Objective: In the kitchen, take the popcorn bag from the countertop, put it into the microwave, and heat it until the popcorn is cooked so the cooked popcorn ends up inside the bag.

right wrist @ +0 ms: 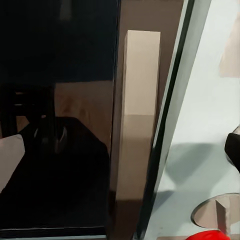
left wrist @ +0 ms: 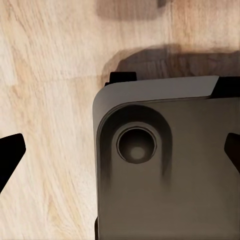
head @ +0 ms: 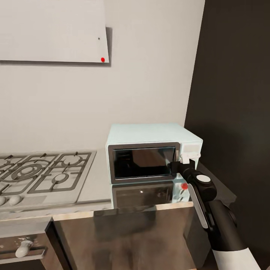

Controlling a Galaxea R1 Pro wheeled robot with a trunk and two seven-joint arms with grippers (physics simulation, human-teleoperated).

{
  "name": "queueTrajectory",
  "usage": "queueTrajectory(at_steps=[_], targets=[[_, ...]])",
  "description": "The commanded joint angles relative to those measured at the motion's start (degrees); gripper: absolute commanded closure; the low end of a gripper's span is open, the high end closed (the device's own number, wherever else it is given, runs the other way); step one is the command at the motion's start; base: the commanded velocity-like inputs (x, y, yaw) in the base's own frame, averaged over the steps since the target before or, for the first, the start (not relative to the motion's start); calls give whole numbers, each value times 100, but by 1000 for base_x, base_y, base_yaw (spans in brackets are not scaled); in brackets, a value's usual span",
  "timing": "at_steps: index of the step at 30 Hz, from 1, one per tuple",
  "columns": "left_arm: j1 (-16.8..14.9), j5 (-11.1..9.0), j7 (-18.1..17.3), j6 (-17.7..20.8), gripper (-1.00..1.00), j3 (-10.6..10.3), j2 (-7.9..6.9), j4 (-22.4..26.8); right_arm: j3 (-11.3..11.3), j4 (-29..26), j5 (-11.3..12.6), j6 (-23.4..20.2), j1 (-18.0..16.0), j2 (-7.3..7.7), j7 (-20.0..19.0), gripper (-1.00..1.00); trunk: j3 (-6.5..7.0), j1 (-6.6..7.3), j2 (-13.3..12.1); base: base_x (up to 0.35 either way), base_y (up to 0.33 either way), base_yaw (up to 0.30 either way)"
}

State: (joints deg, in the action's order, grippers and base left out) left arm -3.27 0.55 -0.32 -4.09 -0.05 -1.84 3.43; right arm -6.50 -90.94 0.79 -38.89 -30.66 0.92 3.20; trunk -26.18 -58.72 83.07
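Microwave point(head: 150, 150) sits on the steel surface point(head: 93, 187) against the wall, at 3 o'clock from the hob point(head: 41, 172), its dark door closed. Right tool point(head: 184, 164) reaches the door's 3 o'clock edge beside the white control panel point(head: 190, 150); I cannot tell how far it is open. Left tool point(left wrist: 120, 150) hangs over the wood floor point(left wrist: 45, 100), tips spread wide, empty.
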Motion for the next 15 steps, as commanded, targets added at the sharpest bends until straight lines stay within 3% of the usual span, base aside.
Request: queueTrajectory(at_steps=[1, 15], targets=[[-7, 6, -3, -22, -100, -4, 0, -9, -9, 15, -46, -40, -28, 5, 5, -100, -5, -1, 0, 1, 0, 0], [-7, 13, -12, -22, -100, -5, 0, -9, -9, 15, -46, -40, -28, 5, 5, -100, -5, -1, 0, 42, 0, 0]])
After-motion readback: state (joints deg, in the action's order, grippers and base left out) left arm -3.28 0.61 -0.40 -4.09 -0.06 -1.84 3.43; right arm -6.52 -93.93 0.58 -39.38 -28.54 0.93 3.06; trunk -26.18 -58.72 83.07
